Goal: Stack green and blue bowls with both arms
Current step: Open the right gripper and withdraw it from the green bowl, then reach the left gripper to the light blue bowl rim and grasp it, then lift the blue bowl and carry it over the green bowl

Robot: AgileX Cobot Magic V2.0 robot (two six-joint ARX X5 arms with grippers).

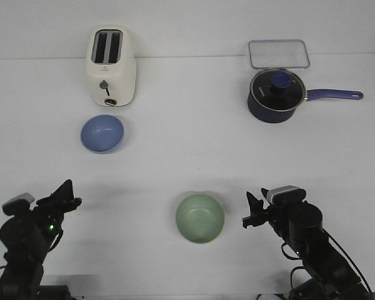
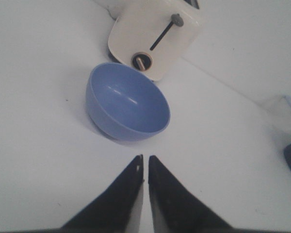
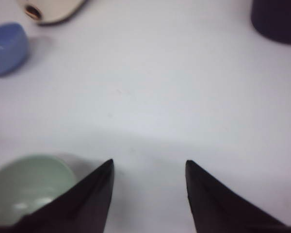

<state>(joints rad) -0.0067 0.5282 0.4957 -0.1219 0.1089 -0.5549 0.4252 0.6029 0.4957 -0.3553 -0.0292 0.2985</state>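
The light blue bowl (image 1: 102, 133) stands upright on the table in front of the toaster, left of centre; it also shows in the left wrist view (image 2: 127, 103) and the right wrist view (image 3: 7, 48). The pale green bowl (image 1: 200, 217) stands upright near the front centre and shows in the right wrist view (image 3: 29, 187). My left gripper (image 1: 72, 194) (image 2: 145, 160) is shut and empty, raised at the front left, short of the blue bowl. My right gripper (image 1: 253, 209) (image 3: 149, 165) is open and empty, just right of the green bowl.
A cream toaster (image 1: 110, 67) stands at the back left, right behind the blue bowl. A dark blue lidded saucepan (image 1: 276, 95) with a long handle sits at the back right, with a clear lidded container (image 1: 279, 54) behind it.
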